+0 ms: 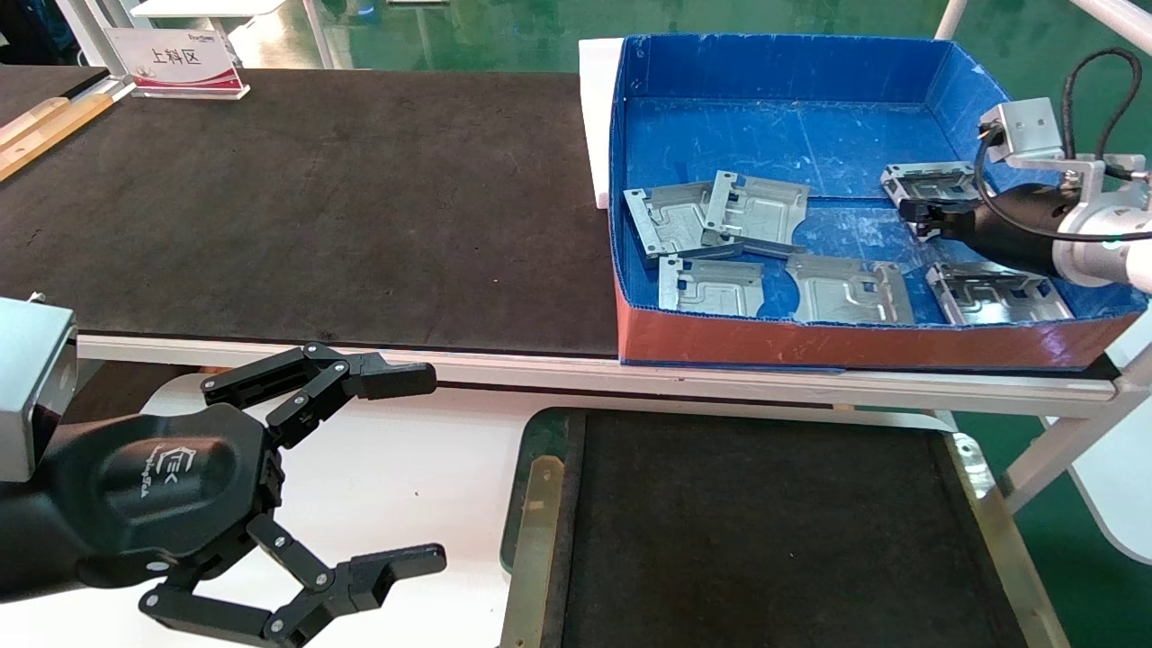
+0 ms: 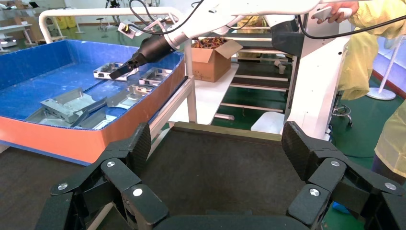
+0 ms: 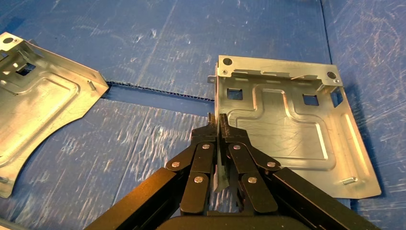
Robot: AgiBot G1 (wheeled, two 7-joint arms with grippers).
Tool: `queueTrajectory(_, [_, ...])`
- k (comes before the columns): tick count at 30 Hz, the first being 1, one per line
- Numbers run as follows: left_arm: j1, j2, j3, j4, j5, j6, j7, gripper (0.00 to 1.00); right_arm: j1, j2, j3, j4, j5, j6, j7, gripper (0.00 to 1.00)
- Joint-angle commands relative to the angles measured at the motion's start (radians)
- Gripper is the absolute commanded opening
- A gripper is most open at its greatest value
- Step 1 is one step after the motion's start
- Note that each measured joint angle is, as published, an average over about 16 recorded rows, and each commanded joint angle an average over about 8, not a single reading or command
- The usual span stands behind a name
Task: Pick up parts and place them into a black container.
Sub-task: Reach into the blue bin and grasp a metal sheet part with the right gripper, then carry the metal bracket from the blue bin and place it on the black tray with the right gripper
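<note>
Several silver-grey metal plates lie in the blue box (image 1: 783,63); one is at its near middle (image 1: 850,290) and two overlap on its left side (image 1: 756,207). My right gripper (image 1: 920,216) is low inside the box and shut on the raised edge of the far right plate (image 1: 931,183). The right wrist view shows the fingers (image 3: 210,136) pinching that plate (image 3: 287,129), which lies flat near the box floor. The black container (image 1: 765,531) stands in front of the table with nothing in it. My left gripper (image 1: 427,468) hangs open and holds nothing beside the container's left rim.
The blue box has a red front wall (image 1: 855,344) and sits at the right end of a long black mat (image 1: 315,207). A sign stand (image 1: 175,58) is at the far left. A white surface (image 1: 405,468) lies under my left gripper.
</note>
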Motion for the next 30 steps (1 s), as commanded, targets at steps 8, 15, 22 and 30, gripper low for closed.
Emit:
queueTrajectory(8, [0.000,0.000,0.000,0.000,0.000,0.000,0.000,1.00,-0.002,0.000,0.000,0.006,0.000,-0.004,-0.002,0.00])
queueTrajectory(15, [0.000,0.000,0.000,0.000,0.000,0.000,0.000,1.00,0.009,0.017,0.005,0.037,0.007,-0.019,-0.049,0.00])
queueTrajectory(22, [0.000,0.000,0.000,0.000,0.000,0.000,0.000,1.00,0.028,0.042,0.015,0.069,0.020,-0.047,-0.124,0.00])
queueTrajectory(30, [0.000,0.000,0.000,0.000,0.000,0.000,0.000,1.00,0.052,0.104,0.044,0.123,0.072,-0.280,-0.217,0.00])
